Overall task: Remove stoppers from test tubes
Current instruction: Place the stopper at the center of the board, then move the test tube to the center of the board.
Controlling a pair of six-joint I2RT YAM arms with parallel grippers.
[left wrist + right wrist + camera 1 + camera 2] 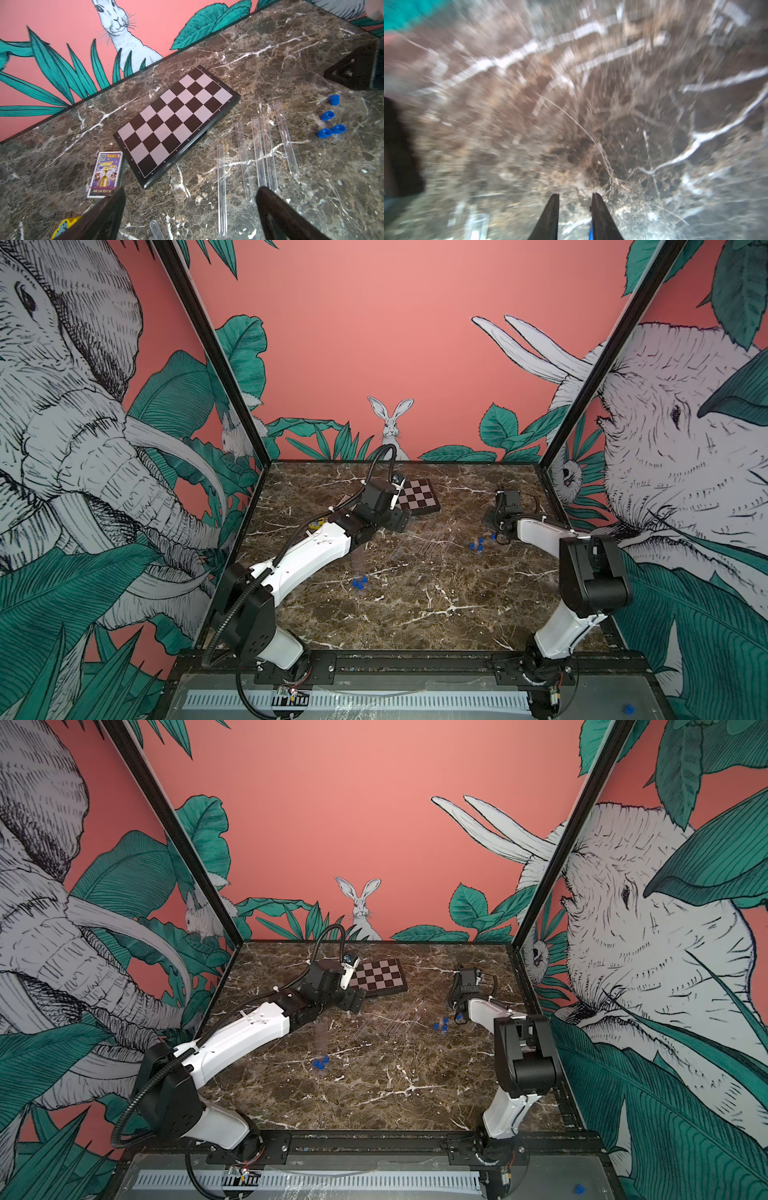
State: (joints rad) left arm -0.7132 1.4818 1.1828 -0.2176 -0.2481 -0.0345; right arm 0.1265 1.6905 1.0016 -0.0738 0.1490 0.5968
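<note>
**Stoppers.** Four blue stoppers (pixel 327 115) lie loose on the marble table (pixel 270 52), just beside a row of test tubes (pixel 258 151). The five clear tubes in that row lie flat and roughly parallel, between the loose stoppers and the chessboard (pixel 176 122). In both top views three further stoppers (pixel 360 582) sit nearer the front edge. They lie at the ends of further tubes (pixel 357 564) that run under the left arm. Whether these are seated in the tubes cannot be told.

**Right claw** (pixel 575 195). It sits low over the table, near the loose stoppers. Its jaws are parted by a narrow gap, with marble visible between the tips. A blue sliver shows at one finger's inner edge, but the wrist view is blurred.

**Left claw** (pixel 191 189). It hovers over the tube row with its jaws spread wide and nothing gripped.

**Surroundings.** A printed card box (pixel 105 174) lies just beside the chessboard.
</note>
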